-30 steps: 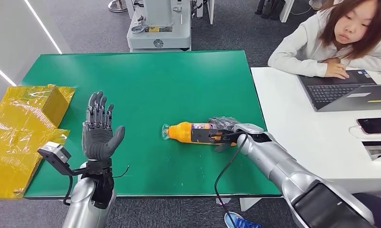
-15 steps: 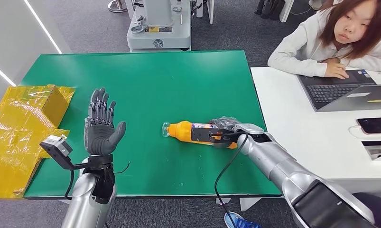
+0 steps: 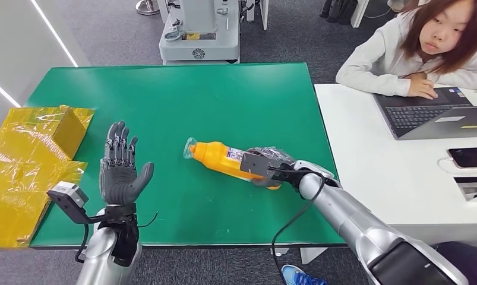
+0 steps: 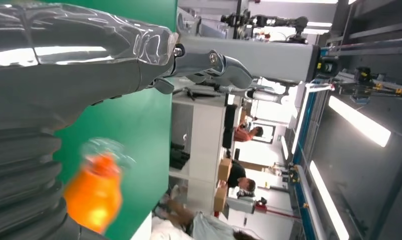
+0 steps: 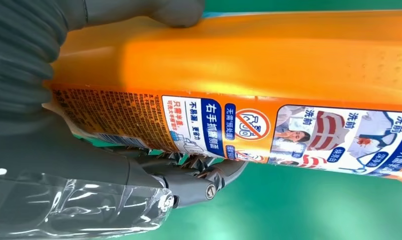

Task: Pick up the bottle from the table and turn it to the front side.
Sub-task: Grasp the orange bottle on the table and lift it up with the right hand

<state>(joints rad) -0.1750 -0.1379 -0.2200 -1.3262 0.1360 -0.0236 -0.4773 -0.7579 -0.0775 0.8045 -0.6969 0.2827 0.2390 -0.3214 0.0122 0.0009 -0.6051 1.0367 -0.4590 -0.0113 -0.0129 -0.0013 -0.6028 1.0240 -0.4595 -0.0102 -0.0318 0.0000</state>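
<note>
Bottle (image 3: 224, 159) sits in your right hand (image 3: 265, 167), fingers wrapped round its lower body, cap end angled over the middle of the green worktop (image 3: 176, 95). Its smooth sides could slip as you rotate. There's room all around; the worktop's right edge is near. Your left hand (image 3: 120, 166) is spread, holding nothing.

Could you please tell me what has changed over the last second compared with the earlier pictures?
The right hand, gripping the orange plastic bottle, has swung it so its clear cap end points farther from the robot and to its left. The raised open left hand dipped slightly. The yellow wrapped box and green table are unchanged.
</note>
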